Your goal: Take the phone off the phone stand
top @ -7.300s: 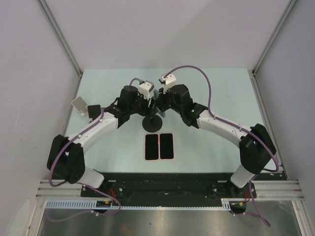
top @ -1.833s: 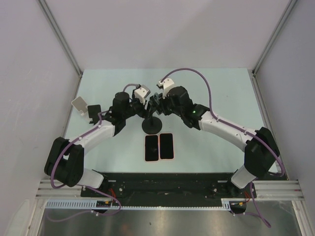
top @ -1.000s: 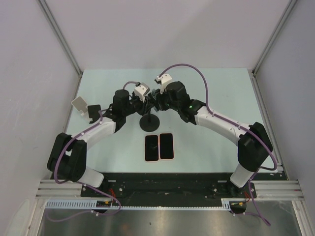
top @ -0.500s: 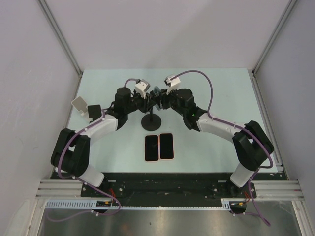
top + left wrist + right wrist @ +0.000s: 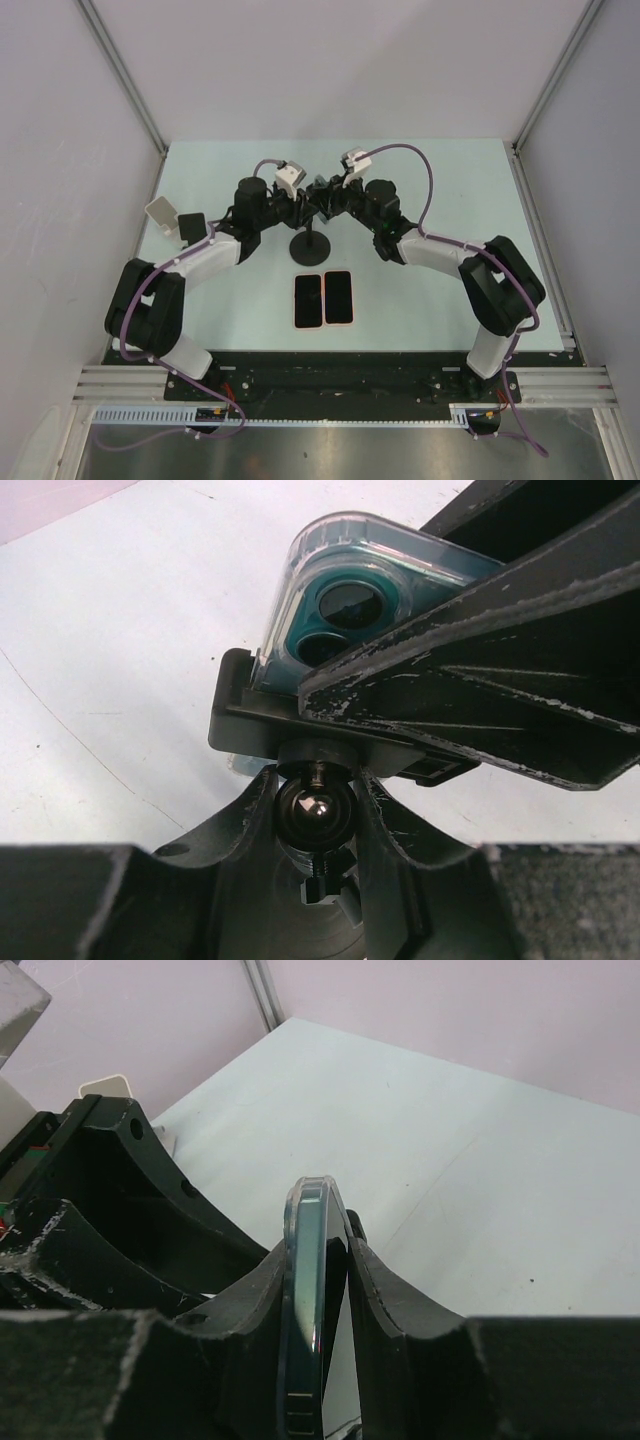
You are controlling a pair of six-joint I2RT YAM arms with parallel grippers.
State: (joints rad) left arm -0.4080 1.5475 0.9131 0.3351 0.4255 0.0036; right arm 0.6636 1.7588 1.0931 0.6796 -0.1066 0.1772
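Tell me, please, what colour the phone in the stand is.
Teal phone, clear case; left wrist view.

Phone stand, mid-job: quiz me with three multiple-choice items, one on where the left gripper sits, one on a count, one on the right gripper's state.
1. Where on the phone stand does the left gripper sit?
A) its round base
B) its ball joint
C) the top edge of the phone it carries

2. How many flat phones lie on the table in front of the stand?
A) one
B) three
C) two

3. The right gripper is:
A) shut on the teal phone
B) open, well away from it
C) shut on a phone lying flat

Answers:
1 B: the left wrist view shows both fingers curved around the ball joint.
2 C: the top view shows two side by side.
3 A: the right wrist view shows the teal phone pinched between both fingers.
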